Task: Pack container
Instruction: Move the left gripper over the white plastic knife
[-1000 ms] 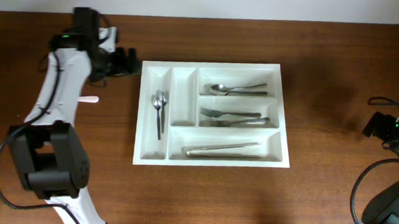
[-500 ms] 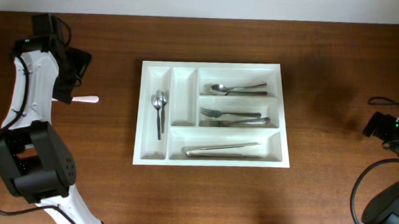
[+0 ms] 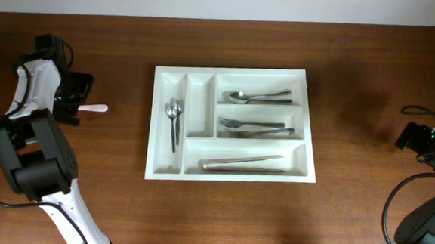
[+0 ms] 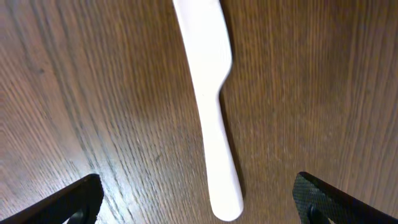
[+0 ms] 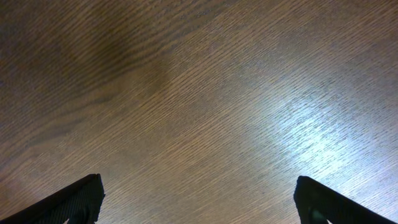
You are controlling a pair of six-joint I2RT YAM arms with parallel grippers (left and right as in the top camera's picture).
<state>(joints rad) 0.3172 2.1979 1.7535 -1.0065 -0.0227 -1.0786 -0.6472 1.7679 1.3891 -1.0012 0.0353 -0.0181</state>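
My left fingers (image 4: 74, 199) and right fingers (image 5: 74, 196) both stand wide, holding nothing. The white plastic utensil (image 4: 211, 106) lies flat on the table (image 3: 348, 221) between the left pair, well left of the cutlery tray (image 3: 229, 176). I judge it could skid away or pivot when pinched.

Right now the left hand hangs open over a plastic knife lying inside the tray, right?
Not quite. The knife lies on the table, left of the tray, not inside it, as the overhead view shows. The left hand does hang open over it.
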